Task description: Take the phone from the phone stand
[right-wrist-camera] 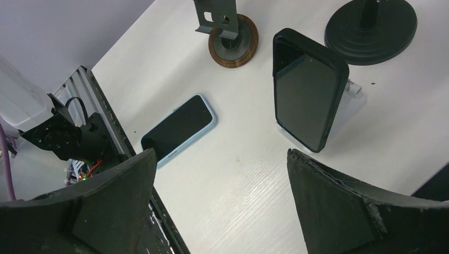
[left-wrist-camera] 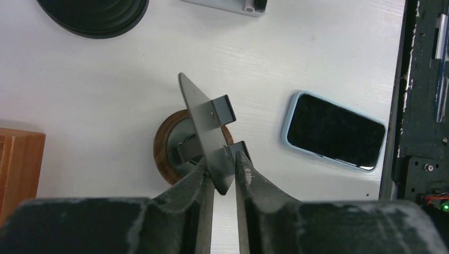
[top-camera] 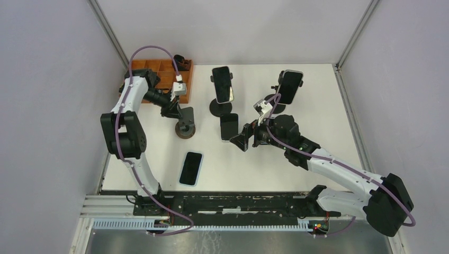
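Left hand [left-wrist-camera: 225, 174] clamps the empty wood-based stand [left-wrist-camera: 204, 119], a blue-cased phone [left-wrist-camera: 334, 130] flat on the desk [left-wrist-camera: 106, 79]; right hand [right-wrist-camera: 219, 159], jaws apart, faces 1 black phone [right-wrist-camera: 304, 84] not yet lifted.

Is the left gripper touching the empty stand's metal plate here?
Touching. The left wrist view shows the left gripper shut on the lower tip of the metal plate, both fingers against it.

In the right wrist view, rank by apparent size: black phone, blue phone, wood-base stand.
1. Black phone: largest, though nearest the camera.
2. Blue phone and wood-base stand look about alike, so I won't rank them.
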Controlling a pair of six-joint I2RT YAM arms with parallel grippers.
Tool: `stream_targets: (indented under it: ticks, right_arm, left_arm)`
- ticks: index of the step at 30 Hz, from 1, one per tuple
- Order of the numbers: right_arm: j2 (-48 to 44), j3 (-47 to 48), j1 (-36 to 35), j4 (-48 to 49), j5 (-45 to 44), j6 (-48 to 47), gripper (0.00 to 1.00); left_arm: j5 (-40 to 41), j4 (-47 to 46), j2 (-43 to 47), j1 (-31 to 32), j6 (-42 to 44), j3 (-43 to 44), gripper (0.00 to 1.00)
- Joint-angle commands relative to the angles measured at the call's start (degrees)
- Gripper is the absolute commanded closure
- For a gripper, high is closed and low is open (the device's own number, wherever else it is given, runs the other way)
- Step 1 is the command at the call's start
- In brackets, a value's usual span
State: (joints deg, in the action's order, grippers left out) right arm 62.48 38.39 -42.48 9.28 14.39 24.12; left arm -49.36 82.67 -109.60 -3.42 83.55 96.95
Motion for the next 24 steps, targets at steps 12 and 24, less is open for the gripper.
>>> stream_targets:
  ticks: [12, 24]
  right_arm:
    - [7.81, 2.29, 0.28, 2.30, -4.95, -1.59, 0.02]
    - [16.04, 3.87, 0.31, 6.16, -9.29, -3.35, 0.02]
  left_arm:
    - [7.22, -8.14, -0.74, -1.19, 4.87, 0.83, 0.48]
    - [5.50, -11.94, 3.62, -1.29, 5.33, 0.59, 0.00]
